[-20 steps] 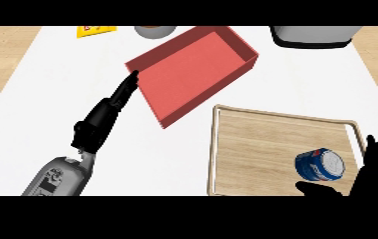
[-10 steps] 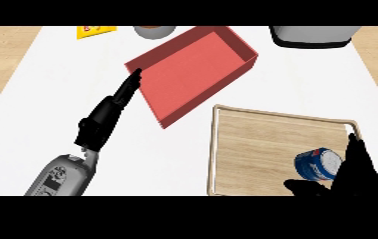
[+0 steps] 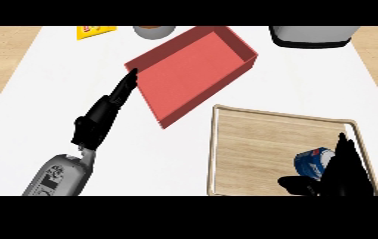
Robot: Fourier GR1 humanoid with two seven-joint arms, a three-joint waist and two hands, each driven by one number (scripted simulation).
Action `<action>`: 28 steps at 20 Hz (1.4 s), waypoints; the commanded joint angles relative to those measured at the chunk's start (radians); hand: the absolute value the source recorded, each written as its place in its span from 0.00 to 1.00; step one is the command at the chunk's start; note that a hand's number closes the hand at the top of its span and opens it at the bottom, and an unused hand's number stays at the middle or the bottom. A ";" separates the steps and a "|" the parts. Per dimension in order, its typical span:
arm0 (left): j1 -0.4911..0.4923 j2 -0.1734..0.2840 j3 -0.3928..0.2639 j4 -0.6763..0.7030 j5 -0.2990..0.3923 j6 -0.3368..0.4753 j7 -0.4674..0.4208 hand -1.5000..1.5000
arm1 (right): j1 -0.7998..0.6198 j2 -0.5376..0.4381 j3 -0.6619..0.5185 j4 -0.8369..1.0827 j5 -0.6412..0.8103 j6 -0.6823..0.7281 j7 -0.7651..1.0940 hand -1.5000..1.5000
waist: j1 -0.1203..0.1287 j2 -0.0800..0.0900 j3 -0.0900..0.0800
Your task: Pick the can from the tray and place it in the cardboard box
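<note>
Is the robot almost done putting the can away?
Not yet, it has hardly started. The blue can lies on the wooden tray. The black right hand is beside the can, fingers straight, not curled round it. Left to do: grab it, lift it and put it in the red box. The left hand rests, open, near that box.

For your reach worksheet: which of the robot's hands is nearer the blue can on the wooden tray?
Right. The right hand is beside the blue can, fingers up along its right side, thumb below it. The left hand lies far across the counter, fingertips by the red box.
</note>
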 commanded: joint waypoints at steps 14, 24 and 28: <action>0.048 -0.021 0.043 -0.038 -0.037 -0.049 0.008 0.50 | -0.001 0.088 -0.124 0.134 0.074 0.085 -0.002 1.00 | 0.001 -0.002 0.001; 0.011 -0.061 0.041 0.007 -0.061 -0.068 -0.008 0.50 | -0.069 -0.029 0.069 0.155 0.158 0.155 -0.349 1.00 | 0.038 0.002 0.001; -0.021 -0.085 -0.016 0.001 -0.063 -0.109 -0.018 0.50 | -0.212 -0.064 0.359 0.168 0.126 0.205 -0.656 1.00 | 0.210 0.021 0.002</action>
